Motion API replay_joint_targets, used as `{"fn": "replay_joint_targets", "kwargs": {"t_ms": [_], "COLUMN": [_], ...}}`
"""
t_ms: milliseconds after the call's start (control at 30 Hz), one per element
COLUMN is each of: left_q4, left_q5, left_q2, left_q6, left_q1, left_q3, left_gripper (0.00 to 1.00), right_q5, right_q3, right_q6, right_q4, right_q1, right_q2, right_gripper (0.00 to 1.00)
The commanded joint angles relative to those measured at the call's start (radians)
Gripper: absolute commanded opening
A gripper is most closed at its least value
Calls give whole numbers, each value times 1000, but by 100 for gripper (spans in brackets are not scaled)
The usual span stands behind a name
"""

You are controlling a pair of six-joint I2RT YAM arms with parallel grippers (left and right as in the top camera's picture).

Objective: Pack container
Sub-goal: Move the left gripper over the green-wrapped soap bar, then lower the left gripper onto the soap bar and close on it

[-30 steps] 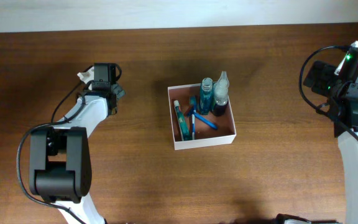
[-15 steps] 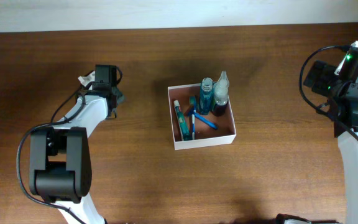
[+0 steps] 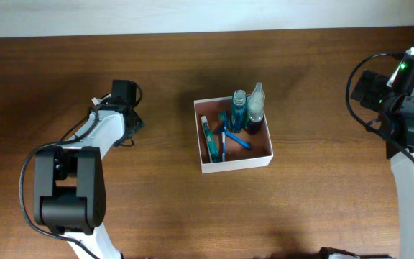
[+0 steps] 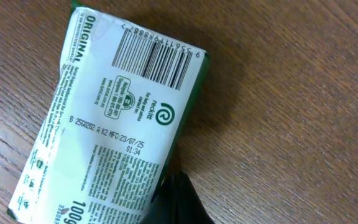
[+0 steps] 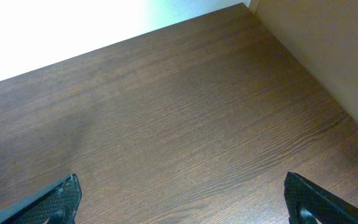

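Overhead, the container sits mid-desk, holding bottles, a tube and razors; the left gripper hangs well to its left. Left wrist: a soap packet lies flat on the wood, one dark finger at its lower edge; whether it is gripped I cannot tell. Right wrist: the right gripper is spread wide over bare desk, nothing between.

The soap packet runs off the left wrist view's bottom edge; overhead, the left arm hides nearly all of it.
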Motion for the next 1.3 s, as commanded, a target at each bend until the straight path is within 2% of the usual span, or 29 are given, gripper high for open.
{"fn": "replay_joint_targets", "kwargs": {"t_ms": [0,100,167,233,333,367,400,500,567,600,733,800,967,1200,1267], "left_q4": [-3,-6,-19,-55,-121,-151,-173,-227,-240,-242,-244,-246,-208,-170,-135], "left_q5": [-14,29,64,39,-10,-42,-71,-127,-126,-124,-123,-100,60,66,163], "left_q2": [-14,-60,-134,-192,-271,-301,-319,-335,-328,-311,-224,-181,-83,-30,-23], "left_q6": [-1,39,160,210,317,364,386,415,415,415,415,418,524,525,577], "left_q1": [-2,-2,-3,-2,0,0,0,8,17,29,66,80,114,134,135], "left_q3": [29,54,91,114,124,124,124,124,119,108,88,88,88,88,87], "left_gripper": [1,1,1,4,42,50,54,75,77,83,83,79,75,75,75], "right_q5": [-1,-1,-1,-1,-1,-1,-1,-1,-1,-1,-1,-1,-1,-1,-1], "right_q3": [15,15,15,15,15,15,15,15,15,15,15,15,15,15,15], "right_q6": [2,2,2,2,2,2,2,2,2,2,2,2,2,2,2], "right_q4": [3,3,3,3,3,3,3,3,3,3,3,3,3,3,3], "right_q1": [-6,-6,-6,-6,-6,-6,-6,-6,-6,-6,-6,-6,-6,-6,-6], "right_q2": [-10,-10,-10,-10,-10,-10,-10,-10,-10,-10,-10,-10,-10,-10,-10], "right_gripper": [99,99,99,98,99,99,99,99,99,99,99,99,99,99,99]}}
